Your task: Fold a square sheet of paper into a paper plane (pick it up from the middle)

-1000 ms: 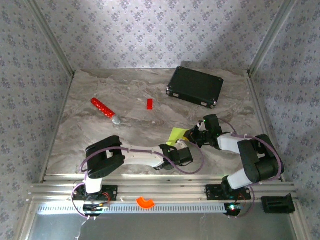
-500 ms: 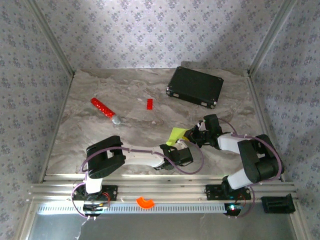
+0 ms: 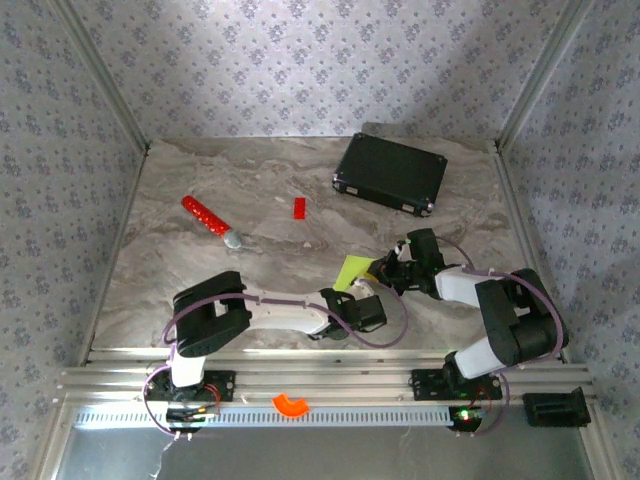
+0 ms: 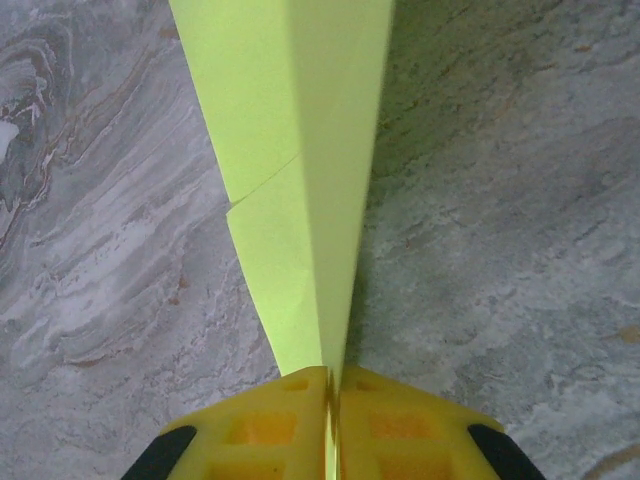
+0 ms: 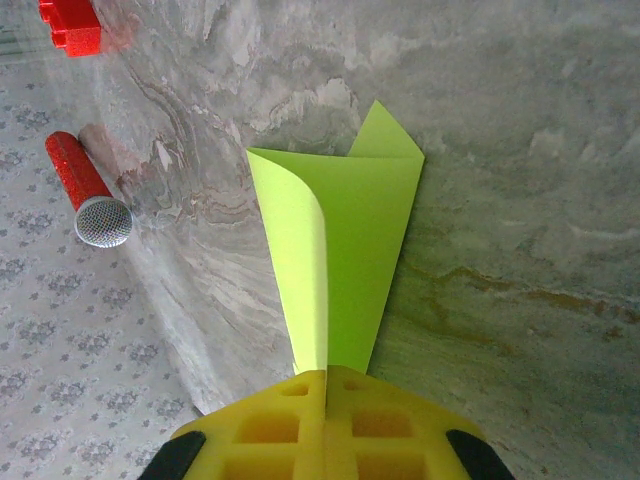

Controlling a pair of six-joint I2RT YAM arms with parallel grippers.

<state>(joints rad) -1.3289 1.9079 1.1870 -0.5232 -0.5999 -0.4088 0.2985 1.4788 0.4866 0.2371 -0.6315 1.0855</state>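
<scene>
The square sheet of paper (image 3: pixel 351 270) is lime yellow-green and folded into a narrow, creased wedge, held just above the table's centre-right. My left gripper (image 3: pixel 360 298) comes at it from the near side. In the left wrist view the paper (image 4: pixel 300 150) tapers down into my left gripper (image 4: pixel 333 385), whose yellow fingers are pressed together on it. My right gripper (image 3: pixel 386 270) meets it from the right. In the right wrist view the folded sheet (image 5: pixel 350 240), one flap curling, runs into my right gripper (image 5: pixel 327 380), shut on its narrow end.
A black case (image 3: pixel 390 173) lies at the back right. A red stick with a silver tip (image 3: pixel 208 218) lies at the left and a small red block (image 3: pixel 299 207) behind the paper. An orange ring piece (image 3: pixel 291 404) sits on the front rail.
My left gripper has closed onto the paper's near end. Both arms and the paper have hardly shifted in the top view.
</scene>
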